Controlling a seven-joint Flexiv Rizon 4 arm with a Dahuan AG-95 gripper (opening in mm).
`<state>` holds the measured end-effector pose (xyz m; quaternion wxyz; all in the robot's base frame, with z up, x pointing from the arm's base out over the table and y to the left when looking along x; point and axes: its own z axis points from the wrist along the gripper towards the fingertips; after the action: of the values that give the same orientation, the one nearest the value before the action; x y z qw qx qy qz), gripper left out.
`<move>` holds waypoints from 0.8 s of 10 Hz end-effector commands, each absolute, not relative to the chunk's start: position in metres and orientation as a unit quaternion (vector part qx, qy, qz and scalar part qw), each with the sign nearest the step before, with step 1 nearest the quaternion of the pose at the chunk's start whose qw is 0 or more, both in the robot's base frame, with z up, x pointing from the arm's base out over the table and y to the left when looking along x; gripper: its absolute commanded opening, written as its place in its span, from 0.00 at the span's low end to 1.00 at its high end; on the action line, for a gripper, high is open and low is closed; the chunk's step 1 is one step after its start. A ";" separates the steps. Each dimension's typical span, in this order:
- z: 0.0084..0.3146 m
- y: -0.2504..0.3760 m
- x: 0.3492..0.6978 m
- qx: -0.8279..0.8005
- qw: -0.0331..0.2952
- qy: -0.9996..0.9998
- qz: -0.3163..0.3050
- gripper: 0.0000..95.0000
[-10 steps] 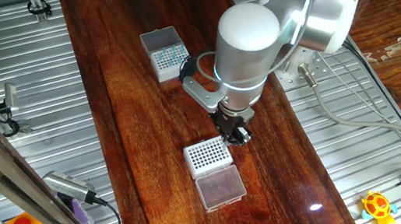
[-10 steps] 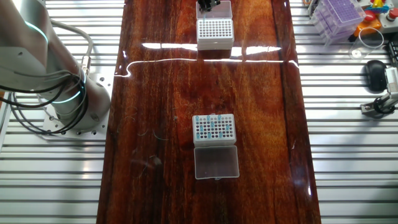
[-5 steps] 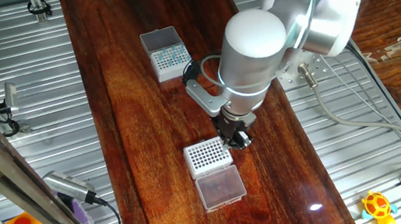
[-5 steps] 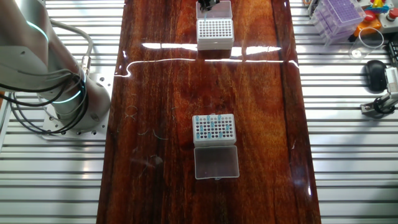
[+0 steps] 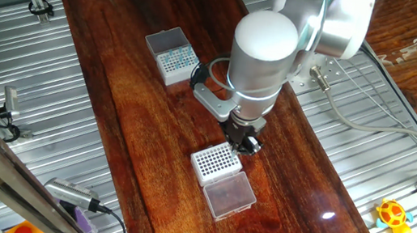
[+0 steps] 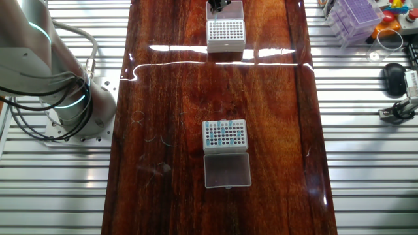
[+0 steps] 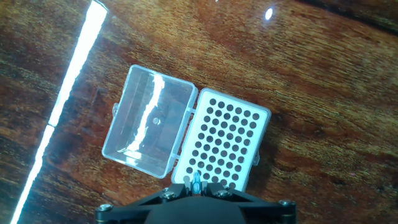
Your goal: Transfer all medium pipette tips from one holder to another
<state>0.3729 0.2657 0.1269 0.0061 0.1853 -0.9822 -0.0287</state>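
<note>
end effector (image 7: 196, 185): fingers pinched on one teal pipette tip (image 7: 196, 180), hanging just over the near edge of the bold-hole rack (image 7: 222, 144)
bold-hole rack: white, dark holes all bare in hand view; its clear lid (image 7: 148, 129) lies flipped open, touching one side
tip vs rack: tip sits above the rack's edge row; contact with a hole cannot be told
tabletop (image 6: 170, 85): dark wood; bold-hole rack near the middle
fine-dot rack (image 6: 225, 136): toward one end of the tabletop, well apart from the end effector, many teal tips (image 6: 222, 132) standing in it, frosted lid (image 6: 227, 170) open beside it
</note>
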 end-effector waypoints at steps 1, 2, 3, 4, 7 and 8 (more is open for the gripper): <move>0.126 0.265 0.373 0.185 0.006 -0.982 -0.028 0.00; 0.126 0.265 0.373 0.185 0.006 -0.982 -0.026 0.00; 0.126 0.265 0.373 0.185 0.006 -0.982 -0.026 0.00; 0.126 0.265 0.374 0.184 0.005 -0.983 -0.025 0.00; 0.127 0.265 0.376 0.184 0.004 -0.982 -0.025 0.00; 0.127 0.265 0.376 0.184 0.004 -0.982 -0.025 0.00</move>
<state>0.3761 0.2655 0.1271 0.0046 0.1847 -0.9824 -0.0256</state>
